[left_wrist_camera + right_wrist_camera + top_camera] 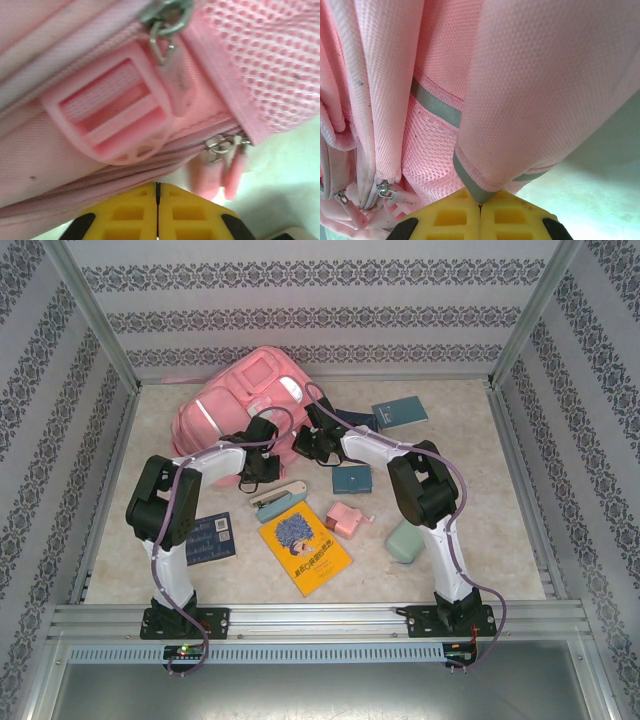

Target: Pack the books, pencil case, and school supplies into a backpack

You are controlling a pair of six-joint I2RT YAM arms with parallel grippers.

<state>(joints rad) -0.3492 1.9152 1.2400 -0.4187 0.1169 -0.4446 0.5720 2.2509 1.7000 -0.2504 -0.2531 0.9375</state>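
The pink backpack [245, 395] lies at the back of the table. My left gripper [262, 462] is at its near edge. In the left wrist view that gripper [157, 186] is shut, its tips against the bag's lower zip seam below a pink buckle [112, 120]. Nothing shows between the fingers. My right gripper [308, 440] [480, 204] is shut on a grey-trimmed fold of the backpack's side [545, 85]. On the table lie a yellow book [305, 545], a navy book [210, 538], a teal book [400, 412], a small teal pad [352, 478], a pink boxy thing [347, 518] and a mint pencil case [405, 540].
A white and teal oblong item [280, 500] lies between the left gripper and the yellow book. Patterned walls and metal posts [95, 320] close in the table on three sides. Two pink zip pulls [222, 175] hang at the bag's corner.
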